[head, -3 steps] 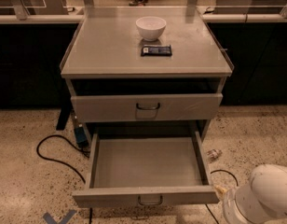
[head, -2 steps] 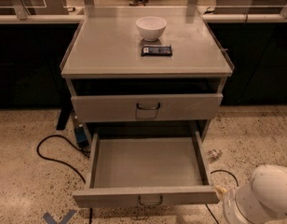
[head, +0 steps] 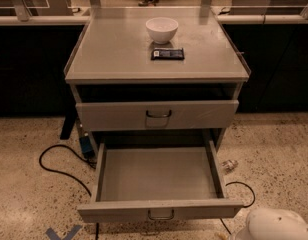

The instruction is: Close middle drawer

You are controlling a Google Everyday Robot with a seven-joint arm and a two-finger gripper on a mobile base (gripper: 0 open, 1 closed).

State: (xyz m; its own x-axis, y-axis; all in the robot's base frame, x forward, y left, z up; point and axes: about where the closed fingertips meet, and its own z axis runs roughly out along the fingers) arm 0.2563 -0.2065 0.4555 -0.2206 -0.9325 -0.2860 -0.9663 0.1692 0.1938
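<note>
The grey metal cabinet (head: 156, 76) stands in the middle of the camera view. Its middle drawer (head: 159, 210) is pulled far out toward me and is empty inside, with a low flat front and a small dark loop handle (head: 160, 215). The taller-fronted top drawer (head: 156, 115) above it sits nearly flush. The lowest drawer is hidden under the open one. Only a white rounded part of my arm (head: 275, 226) shows at the bottom right, right of the open drawer's front corner. The gripper itself is out of view.
A white bowl (head: 162, 29) and a dark flat packet (head: 167, 54) lie on the cabinet top. Black cables (head: 56, 165) and a blue plug (head: 87, 146) lie on the speckled floor at the left; another cable (head: 244, 186) loops at the right. Dark counters flank the cabinet.
</note>
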